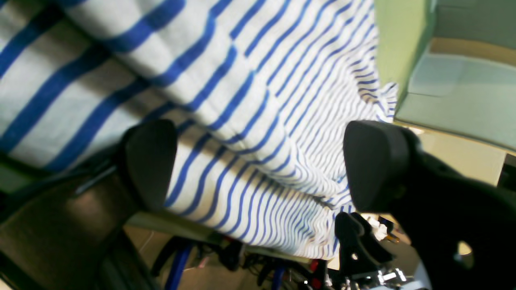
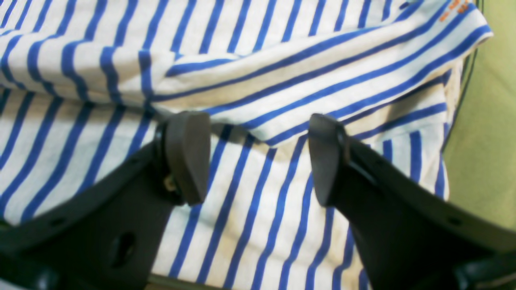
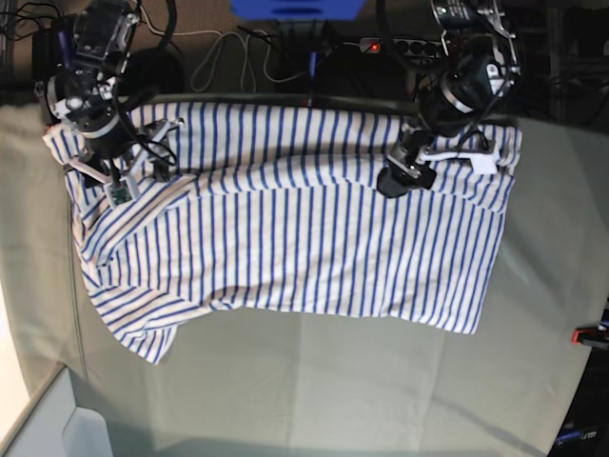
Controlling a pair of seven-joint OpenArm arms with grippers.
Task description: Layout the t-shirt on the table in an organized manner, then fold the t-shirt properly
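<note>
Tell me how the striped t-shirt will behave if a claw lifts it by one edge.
The t-shirt will probably droop limply: it already lies in soft folds and creases. It looks thin and light, so a pinch may lift one layer only. Pushing would likely bunch it against the table cloth instead of sliding it.

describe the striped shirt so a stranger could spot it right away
Start at the large table draped in pale grey-green cloth. Spread across its far half lies a soft white fabric t-shirt with thin blue stripes. It is the only striped, patterned thing on that plain cloth.
</note>
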